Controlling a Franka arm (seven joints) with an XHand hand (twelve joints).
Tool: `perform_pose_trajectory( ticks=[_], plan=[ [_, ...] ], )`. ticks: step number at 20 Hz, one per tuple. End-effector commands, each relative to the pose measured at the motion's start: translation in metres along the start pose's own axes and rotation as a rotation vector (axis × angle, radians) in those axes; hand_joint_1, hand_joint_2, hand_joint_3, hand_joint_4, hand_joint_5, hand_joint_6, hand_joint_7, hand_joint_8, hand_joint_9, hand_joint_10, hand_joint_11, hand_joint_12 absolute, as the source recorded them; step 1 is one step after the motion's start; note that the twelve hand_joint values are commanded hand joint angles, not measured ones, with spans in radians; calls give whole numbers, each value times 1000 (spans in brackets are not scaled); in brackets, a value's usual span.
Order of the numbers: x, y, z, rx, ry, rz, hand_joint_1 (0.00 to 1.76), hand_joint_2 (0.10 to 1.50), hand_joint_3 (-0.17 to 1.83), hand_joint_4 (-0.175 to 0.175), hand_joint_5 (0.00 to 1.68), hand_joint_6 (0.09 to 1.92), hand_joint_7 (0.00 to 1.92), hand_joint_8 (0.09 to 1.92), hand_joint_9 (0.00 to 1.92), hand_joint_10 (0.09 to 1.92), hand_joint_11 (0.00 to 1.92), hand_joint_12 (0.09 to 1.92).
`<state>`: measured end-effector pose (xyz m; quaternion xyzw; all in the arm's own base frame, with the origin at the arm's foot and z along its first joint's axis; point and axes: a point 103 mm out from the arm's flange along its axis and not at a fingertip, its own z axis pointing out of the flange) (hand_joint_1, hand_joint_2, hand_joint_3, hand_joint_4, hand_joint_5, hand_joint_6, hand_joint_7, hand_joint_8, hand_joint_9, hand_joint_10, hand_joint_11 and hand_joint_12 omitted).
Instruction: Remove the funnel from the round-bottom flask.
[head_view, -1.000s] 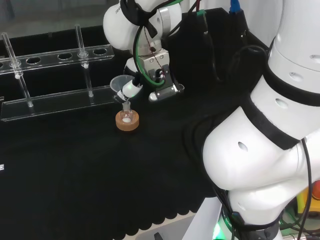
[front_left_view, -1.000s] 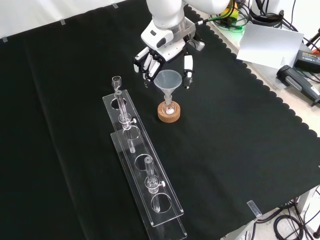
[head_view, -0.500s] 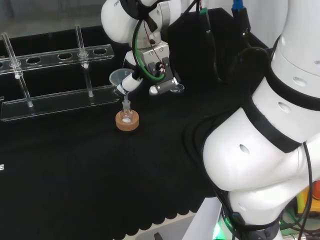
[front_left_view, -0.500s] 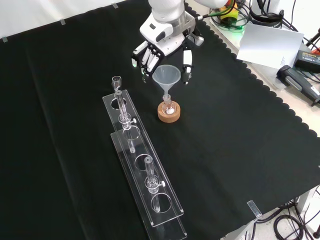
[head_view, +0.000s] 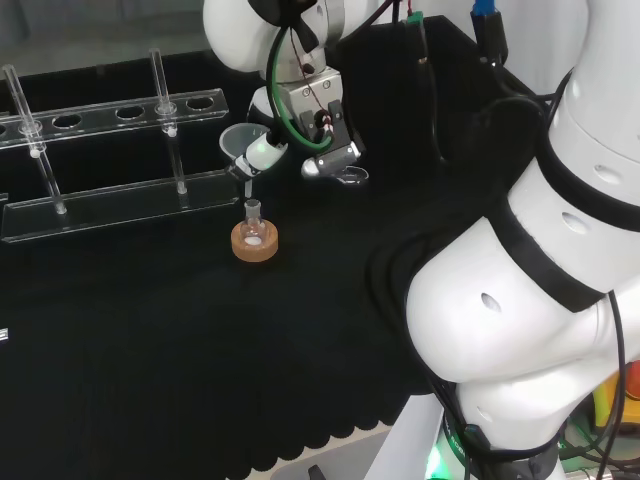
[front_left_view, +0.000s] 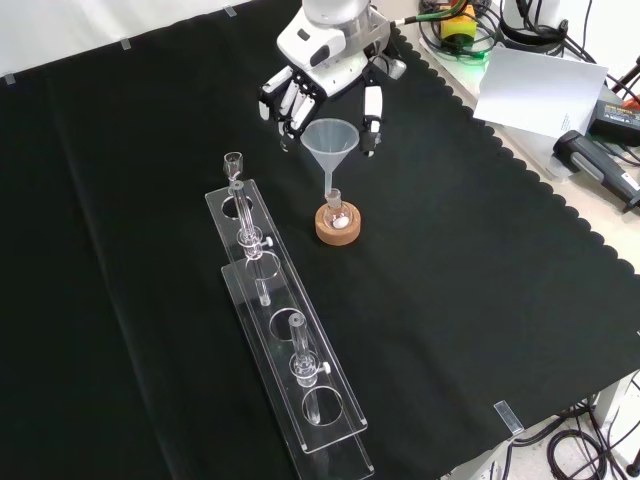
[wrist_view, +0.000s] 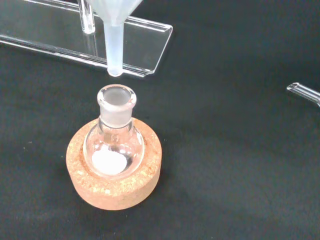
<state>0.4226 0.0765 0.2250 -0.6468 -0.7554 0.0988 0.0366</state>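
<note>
So from my end the funnel (front_left_view: 328, 148) is clear of the round-bottom flask (wrist_view: 114, 135): on the wrist view I can see the tip of its stem hanging just above the flask's open mouth, with a small gap between them, not touching. It's pretty much straight over the neck, stem pointing down.

My robot hand (front_left_view: 320, 92) has the funnel pinched at the cone. On the front view the fingers sit curled on one side of the rim and the thumb comes down on the other side. On the head view I see a finger wrapped against the cone too.

Below that, the flask sits upright in its cork ring (wrist_view: 116, 172) on the black cloth of the worktop (front_left_view: 480, 290). I can make out a white patch at the bottom of the flask, though I can't tell what it is.

Moving out a bit, there's a clear rack (front_left_view: 285, 335) lying to the left of the flask on the front view, running from near the hand down toward the bottom edge, with round holes in it and a few thin glass tubes (front_left_view: 300, 365) standing in it. It's close to the cork ring but apart from it. On the head view that same rack sits behind the flask, at the left.
</note>
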Motion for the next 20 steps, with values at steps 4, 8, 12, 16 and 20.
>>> perform_pose_trajectory(
  ticks=[4,8,12,16,20],
  plan=[
    [-2,-4,-15,-9,0,-12,590,765,60,22,787,91,1001,348,738,450,0,1165],
    [-7,-7,-26,-25,-5,-17,593,766,62,22,793,94,1008,347,744,446,0,1166],
    [-8,-9,-31,-36,-5,-10,596,767,63,23,796,97,1011,344,749,443,0,1167],
    [-1,-12,-31,-36,-11,3,601,767,64,23,798,99,1013,342,753,439,0,1167],
    [1,-17,-31,-35,-4,18,605,768,66,23,799,101,1016,340,757,436,0,1167]
  ],
)
